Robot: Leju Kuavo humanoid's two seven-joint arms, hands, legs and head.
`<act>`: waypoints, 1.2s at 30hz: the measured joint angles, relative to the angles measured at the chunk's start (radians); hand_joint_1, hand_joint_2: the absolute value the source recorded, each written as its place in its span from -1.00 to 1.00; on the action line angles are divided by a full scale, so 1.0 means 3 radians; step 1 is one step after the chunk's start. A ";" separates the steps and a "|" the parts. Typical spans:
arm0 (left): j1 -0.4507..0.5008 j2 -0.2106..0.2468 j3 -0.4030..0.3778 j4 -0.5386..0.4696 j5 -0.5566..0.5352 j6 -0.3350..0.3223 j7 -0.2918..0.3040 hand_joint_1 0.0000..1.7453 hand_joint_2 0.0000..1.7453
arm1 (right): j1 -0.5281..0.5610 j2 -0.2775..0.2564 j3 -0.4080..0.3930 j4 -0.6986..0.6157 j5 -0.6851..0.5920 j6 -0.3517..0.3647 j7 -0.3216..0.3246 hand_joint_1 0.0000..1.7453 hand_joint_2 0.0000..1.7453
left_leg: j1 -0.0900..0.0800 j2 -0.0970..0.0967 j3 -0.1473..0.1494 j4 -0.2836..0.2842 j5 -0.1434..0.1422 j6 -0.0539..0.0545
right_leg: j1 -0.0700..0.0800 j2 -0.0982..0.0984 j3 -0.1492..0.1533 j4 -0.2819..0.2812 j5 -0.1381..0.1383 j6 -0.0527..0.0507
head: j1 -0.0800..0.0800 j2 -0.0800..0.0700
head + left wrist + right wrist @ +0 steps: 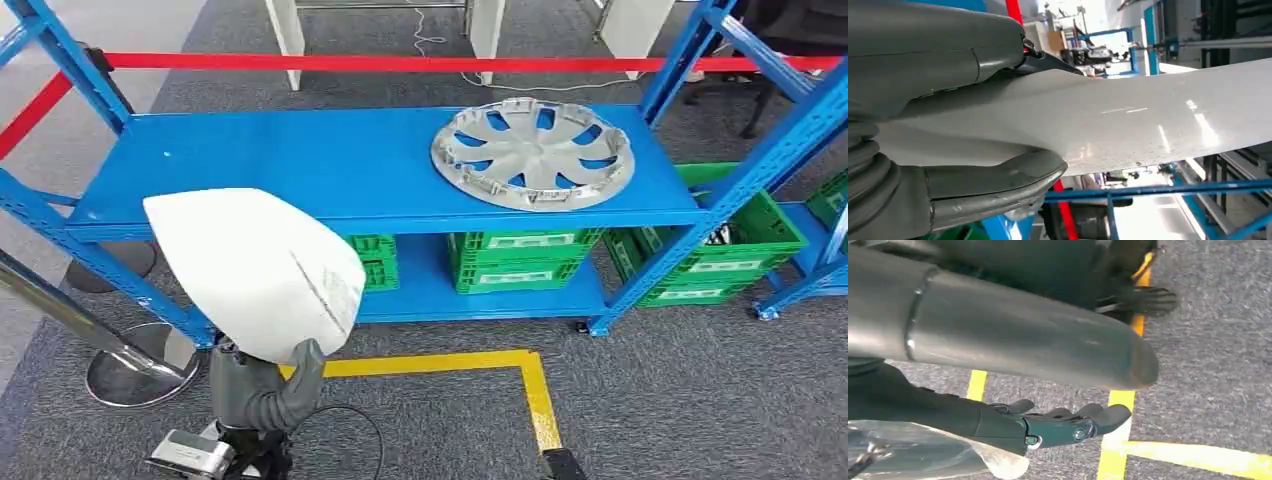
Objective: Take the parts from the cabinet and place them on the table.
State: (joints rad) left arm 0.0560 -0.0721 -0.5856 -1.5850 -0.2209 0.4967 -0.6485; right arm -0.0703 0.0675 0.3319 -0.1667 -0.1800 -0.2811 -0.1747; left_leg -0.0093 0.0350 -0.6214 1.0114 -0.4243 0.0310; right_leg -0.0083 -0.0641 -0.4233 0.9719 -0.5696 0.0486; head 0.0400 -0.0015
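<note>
The left hand (262,388) is gripping a white panel part (258,270) from below, holding it in front of the blue shelf rack (330,160), with the panel's upper edge overlapping the front lip of the top shelf in the head view. In the left wrist view the thumb (998,182) is pressing against one face of the white panel part (1128,125) and a darker finger is lying across the other face, so the hold is a firm pinch on the panel's edge.

A silver wheel cover (533,152) is lying flat on the right half of the top shelf, well apart from the panel and near the shelf's front edge. The left and middle stretch of that shelf is bare blue surface.

Under the top shelf, green crates (520,258) are sitting on the lower level, and another green crate (735,235) is standing to the right beyond the rack's slanted blue post (700,200). A red barrier tape (400,63) is running behind the rack. A chrome stanchion base (140,370) is resting on the grey carpet just left of the left hand. Yellow floor tape (520,375) is marking a corner on the carpet in front of the rack.

The right hand (1068,422) is hanging low over the carpet and yellow floor tape (1118,440), its fingers loosely extended and holding nothing.
</note>
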 joint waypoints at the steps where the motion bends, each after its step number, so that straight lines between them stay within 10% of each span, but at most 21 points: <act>1: 0.0002 0.0000 0.0004 0.0000 0.0004 0.0000 0.0003 1.00 1.00 | -0.0003 0.0000 -0.0001 0.0001 -0.0007 -0.0001 -0.0010 -1.00 -1.00 | 0.0000 0.0037 -0.0015 0.0008 0.0018 -0.0022 | -0.0002 0.0041 -0.0028 -0.0040 -0.0046 -0.0021 | -0.0003 0.0000; 4: 0.0006 0.0001 0.0004 0.0000 0.0003 0.0001 0.0005 1.00 1.00 | 0.0027 -0.0001 -0.0006 0.0003 -0.0009 -0.0005 -0.0014 -1.00 -1.00 | 0.0007 0.0095 -0.0043 0.0020 0.0034 -0.0069 | -0.0020 0.0117 -0.0081 -0.0044 0.0000 -0.0115 | -0.0011 0.0000; 6: 0.0021 0.0004 0.0001 0.0000 -0.0004 0.0006 0.0008 1.00 1.00 | 0.0061 -0.0001 -0.0008 0.0003 -0.0004 -0.0009 -0.0004 -1.00 -1.00 | 0.0030 -0.0064 -0.0115 0.0321 -0.0299 -0.0122 | -0.0018 0.0162 -0.0123 -0.0043 0.0048 -0.0156 | -0.0014 0.0000; 9: 0.0032 0.0018 0.0001 0.0001 -0.0004 0.0011 0.0027 1.00 1.00 | 0.0064 0.0000 -0.0008 0.0003 0.0004 -0.0010 0.0001 -1.00 -1.00 | 0.0031 -0.0078 -0.0283 0.0977 -0.0614 -0.0136 | -0.0001 0.0253 -0.0155 -0.0030 0.0107 -0.0169 | -0.0016 0.0000; 12: 0.0036 0.0025 0.0001 0.0001 -0.0005 0.0014 0.0048 1.00 1.00 | 0.0075 -0.0001 -0.0008 0.0003 0.0002 -0.0028 0.0020 -1.00 -1.00 | 0.0027 -0.0105 -0.0026 0.0617 -0.0318 -0.0085 | 0.0019 0.0354 -0.0203 0.0007 0.0127 -0.0168 | -0.0016 0.0000; 15: 0.0050 0.0033 0.0001 0.0001 -0.0069 0.0032 0.0070 1.00 1.00 | 0.0058 0.0011 -0.0008 0.0003 0.0011 -0.0028 0.0018 -1.00 -1.00 | 0.0037 -0.0386 0.0247 0.0107 -0.0171 0.0006 | 0.0023 0.0458 -0.0242 0.0042 0.0134 -0.0145 | 0.0013 0.0000; 19: 0.0041 0.0042 -0.0013 0.0001 -0.0174 0.0080 0.0102 1.00 1.00 | 0.0073 0.0011 -0.0008 0.0003 0.0018 -0.0025 0.0042 -1.00 -1.00 | 0.0049 -0.0240 0.0303 -0.0096 -0.0174 0.0024 | 0.0005 0.0578 -0.0302 0.0018 0.0168 -0.0059 | -0.0025 0.0000; 21: 0.0037 0.0038 -0.0027 0.0003 -0.0178 0.0078 0.0118 1.00 1.00 | 0.0071 0.0011 -0.0008 0.0003 0.0023 -0.0027 0.0042 -1.00 -1.00 | 0.0056 -0.0172 0.0310 -0.0159 -0.0165 0.0050 | 0.0007 0.0337 -0.0450 0.0218 0.0008 -0.0038 | 0.0019 0.0000; 23: 0.0051 0.0047 -0.0034 0.0006 -0.0173 0.0074 0.0136 1.00 1.00 | 0.0055 0.0011 -0.0008 0.0003 0.0028 -0.0025 0.0043 -1.00 -1.00 | 0.0050 -0.0072 0.0301 -0.0154 -0.0165 0.0054 | -0.0015 0.0251 -0.0699 0.0747 -0.0210 0.0008 | 0.0018 0.0000; 25: 0.0051 0.0055 -0.0046 0.0008 -0.0173 0.0072 0.0136 1.00 1.00 | 0.0065 0.0011 -0.0008 0.0003 0.0032 -0.0025 0.0052 -1.00 -1.00 | 0.0049 0.0012 0.0297 -0.0145 -0.0169 0.0052 | -0.0025 0.0234 -0.0834 0.1003 -0.0236 0.0040 | 0.0020 0.0000; 28: 0.0050 0.0055 -0.0069 0.0008 -0.0172 0.0071 0.0137 1.00 1.00 | 0.0072 0.0011 -0.0008 0.0003 0.0034 -0.0025 0.0056 -1.00 -1.00 | 0.0057 0.0124 0.0296 -0.0103 -0.0196 0.0025 | -0.0050 0.0141 -0.0503 0.0342 0.0175 0.0068 | 0.0022 0.0000; 30: 0.0049 0.0055 -0.0071 0.0008 -0.0168 0.0066 0.0142 1.00 1.00 | 0.0050 0.0013 -0.0008 0.0003 0.0037 -0.0025 0.0054 -1.00 -1.00 | 0.0024 0.0179 0.0286 -0.0057 -0.0230 -0.0025 | 0.0000 -0.0094 -0.0357 0.0044 0.0177 0.0055 | 0.0037 0.0000; 34: 0.0047 0.0062 -0.0079 0.0008 -0.0150 0.0043 0.0158 1.00 1.00 | 0.0059 0.0010 -0.0009 0.0003 0.0032 -0.0027 0.0061 -1.00 -1.00 | 0.0028 0.0315 0.0282 -0.0035 -0.0225 -0.0079 | -0.0006 0.0091 -0.0402 0.0063 0.0235 -0.0067 | 0.0023 0.0000; 36: 0.0040 0.0066 -0.0078 0.0008 -0.0141 0.0036 0.0168 1.00 1.00 | 0.0067 0.0009 -0.0009 0.0003 0.0030 -0.0034 0.0064 -1.00 -1.00 | 0.0059 0.0047 0.0223 0.0131 -0.0404 -0.0121 | -0.0024 0.0156 -0.0414 0.0057 0.0263 -0.0110 | -0.0001 0.0000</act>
State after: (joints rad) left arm 0.0681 -0.0523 -0.6088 -1.5827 -0.2632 0.5074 -0.5982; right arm -0.0501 0.0702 0.3292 -0.1659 -0.1709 -0.2914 -0.1556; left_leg 0.0085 0.0491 -0.5544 1.0509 -0.5454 -0.0054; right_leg -0.0155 -0.0172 -0.5477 0.9891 -0.4908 0.0154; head 0.0397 -0.0015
